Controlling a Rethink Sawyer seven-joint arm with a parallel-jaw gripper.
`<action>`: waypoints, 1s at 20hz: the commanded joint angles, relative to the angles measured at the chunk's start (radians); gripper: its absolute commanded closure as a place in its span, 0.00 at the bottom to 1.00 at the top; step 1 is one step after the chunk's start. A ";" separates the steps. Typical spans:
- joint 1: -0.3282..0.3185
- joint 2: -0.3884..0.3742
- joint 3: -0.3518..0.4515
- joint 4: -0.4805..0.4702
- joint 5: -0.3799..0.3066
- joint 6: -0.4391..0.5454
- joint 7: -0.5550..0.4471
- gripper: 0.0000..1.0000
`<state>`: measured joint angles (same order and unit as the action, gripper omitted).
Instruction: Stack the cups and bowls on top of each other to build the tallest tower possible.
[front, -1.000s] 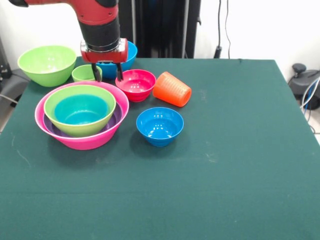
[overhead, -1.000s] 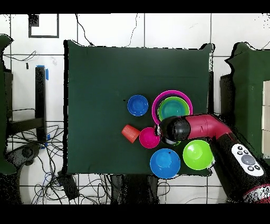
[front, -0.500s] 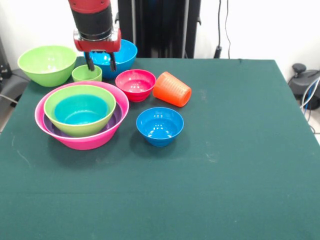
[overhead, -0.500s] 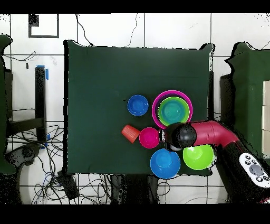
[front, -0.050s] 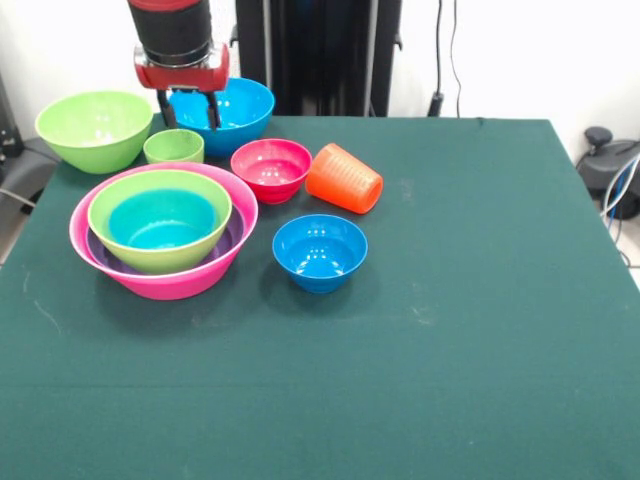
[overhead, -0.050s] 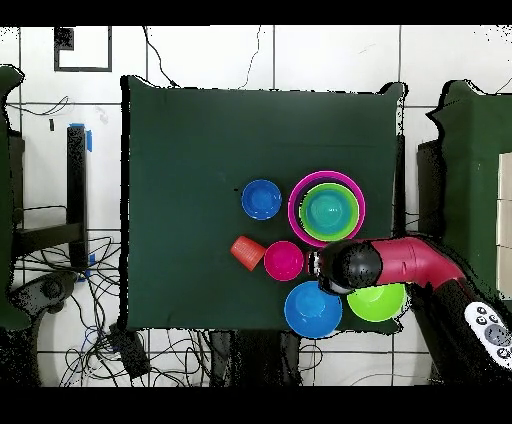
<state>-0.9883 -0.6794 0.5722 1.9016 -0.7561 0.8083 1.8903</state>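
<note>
Arm (front, -0.050s: 170, 25) comes straight down from above, wrist vertical, red band above the gripper (front, -0.050s: 187, 110). Two short dark fingers (front, -0.050s: 211, 110) point downward, spread apart with a clear gap between them, nothing held. In the overhead view the red forearm (overhead, -0.050s: 415, 262) runs sideways, its black wrist end hiding the gripper.

The arm (overhead, -0.050s: 400, 262) covers part of the lime-green bowl (overhead, -0.050s: 380, 300).

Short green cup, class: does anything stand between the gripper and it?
Nothing visible does. The gripper, fingers apart and empty, hangs just above and behind the short green cup, whose open mouth is unobstructed.
</note>
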 joint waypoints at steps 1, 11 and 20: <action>0.005 -0.004 -0.009 0.085 -0.074 0.026 -0.199 0.00; 0.001 0.066 -0.034 0.094 -0.114 -0.008 -0.175 0.00; -0.008 0.141 -0.066 0.092 -0.171 -0.064 -0.131 0.00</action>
<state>-0.9991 -0.6314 0.5509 1.9464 -0.8161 0.8083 1.8903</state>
